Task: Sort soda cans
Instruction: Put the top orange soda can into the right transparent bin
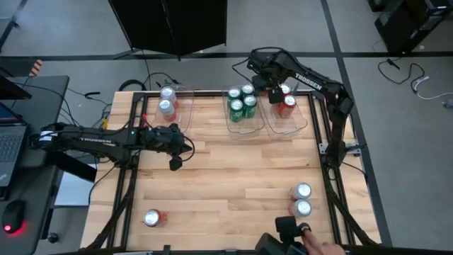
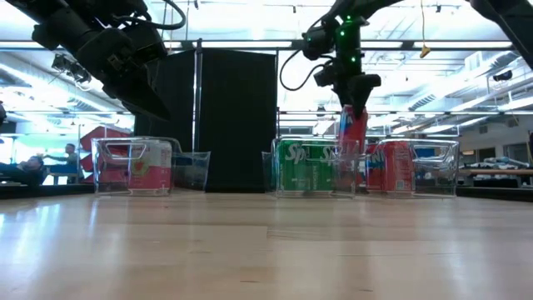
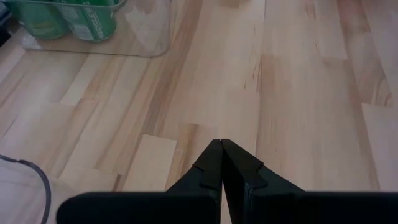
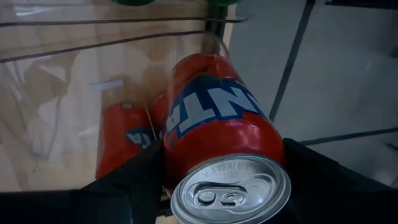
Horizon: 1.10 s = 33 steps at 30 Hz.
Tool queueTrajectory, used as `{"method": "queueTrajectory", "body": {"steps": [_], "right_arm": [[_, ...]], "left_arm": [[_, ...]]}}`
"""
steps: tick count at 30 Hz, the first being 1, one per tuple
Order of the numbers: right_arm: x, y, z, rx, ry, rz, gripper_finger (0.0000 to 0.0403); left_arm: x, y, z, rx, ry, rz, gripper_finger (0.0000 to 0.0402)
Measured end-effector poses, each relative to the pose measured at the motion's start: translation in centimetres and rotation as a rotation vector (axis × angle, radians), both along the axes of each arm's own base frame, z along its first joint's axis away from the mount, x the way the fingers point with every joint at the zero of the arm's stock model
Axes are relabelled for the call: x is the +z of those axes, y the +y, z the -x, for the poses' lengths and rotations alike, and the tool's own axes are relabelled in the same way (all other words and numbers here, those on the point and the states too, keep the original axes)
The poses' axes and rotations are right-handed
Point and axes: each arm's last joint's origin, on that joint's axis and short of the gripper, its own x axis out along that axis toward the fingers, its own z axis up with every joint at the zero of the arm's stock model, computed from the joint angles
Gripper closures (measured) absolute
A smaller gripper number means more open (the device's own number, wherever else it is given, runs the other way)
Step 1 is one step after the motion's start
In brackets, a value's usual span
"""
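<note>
Right pincer, clamped on a red metal soda can, hangs over the right-hand clear plastic bin; next: lower and release; left pincer, fingers together, idles above the tabletop.

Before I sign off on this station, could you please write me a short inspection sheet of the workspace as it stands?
Surface: wooden table, dry, nothing spilled.
Job's things: four green cans in the middle bin; two silver cans in the left bin; two red cans in the right bin; two silver cans and one red can loose at the near edge.
Clutter: nothing seen.
Grippers: right hand holds a red can tilted over the right bin; left hand shut, empty, over bare wood.
Cables: loose leads behind the table.
Surroundings: laptop, mouse, a person's hand.
</note>
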Motion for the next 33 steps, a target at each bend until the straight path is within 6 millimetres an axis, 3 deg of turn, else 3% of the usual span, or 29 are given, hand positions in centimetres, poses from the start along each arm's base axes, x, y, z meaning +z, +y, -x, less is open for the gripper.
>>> {"method": "queueTrajectory", "body": {"steps": [13,21,33], "right_arm": [[-2.7,-0.9,-1.3,0.034,0.032,-0.075,0.0136],[-5.4,-1.8,-1.8,0.036,0.078,-0.119,0.0136],[-8.6,-2.2,-1.4,0.015,0.104,-0.131,0.0136]], "left_arm": [[-0.2,0.0,0.2,-0.003,0.026,-0.003,0.0390],[-0.2,0.0,0.2,-0.003,0.034,-0.002,0.0390],[-0.3,0.0,0.3,0.000,0.041,0.002,0.0390]]}}
